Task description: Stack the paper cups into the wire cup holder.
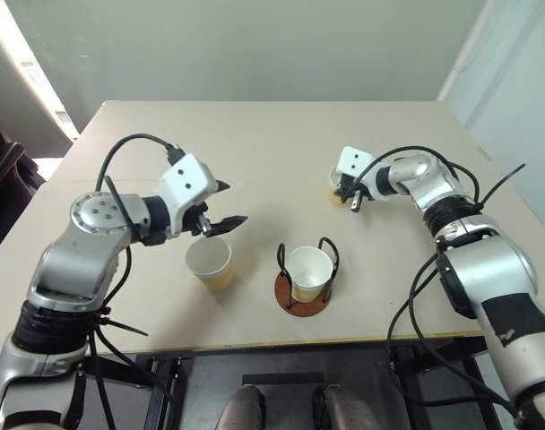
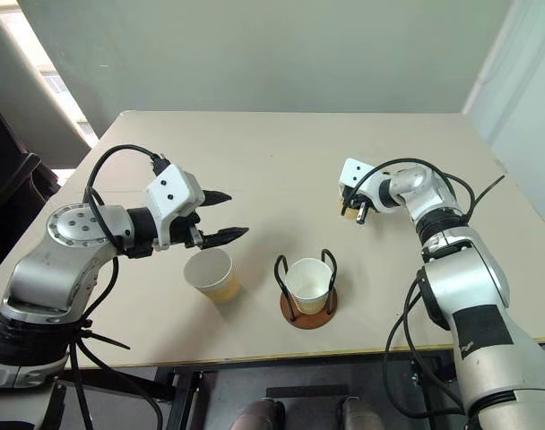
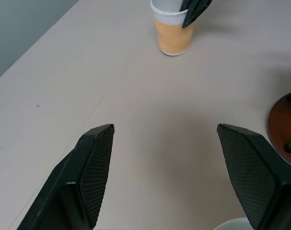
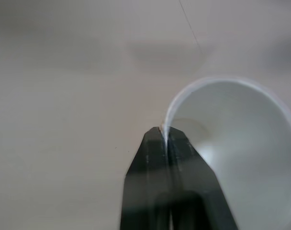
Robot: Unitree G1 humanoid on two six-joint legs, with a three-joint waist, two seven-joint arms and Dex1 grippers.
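Pale grey walls stand behind a beige bench (image 1: 272, 143), which carries all the task's things.

Near the front edge of the bench, roughly in the middle, the wire cup holder (image 1: 302, 300) stands on its reddish-brown disc base, its black wire hoops rising around one paper cup (image 1: 308, 271) seated upright inside it.

Just to the left of the holder, a second paper cup (image 1: 210, 262) stands upright on the bench, open end up, apart from the holder.

My left hand (image 1: 220, 206) hovers above that second cup and a little behind it, its two black fingers (image 3: 95, 163) spread wide with nothing between them. In the left wrist view, bare bench shows in the gap, with the holder's base at one edge.

Farther back and to the right, the third paper cup (image 3: 173, 29) stands upright on the bench. My right hand (image 4: 164, 136) is at that cup, its fingers pressed together on the white rolled rim, one finger inside the cup and one outside, pinching the wall. The cup's base rests on the bench.
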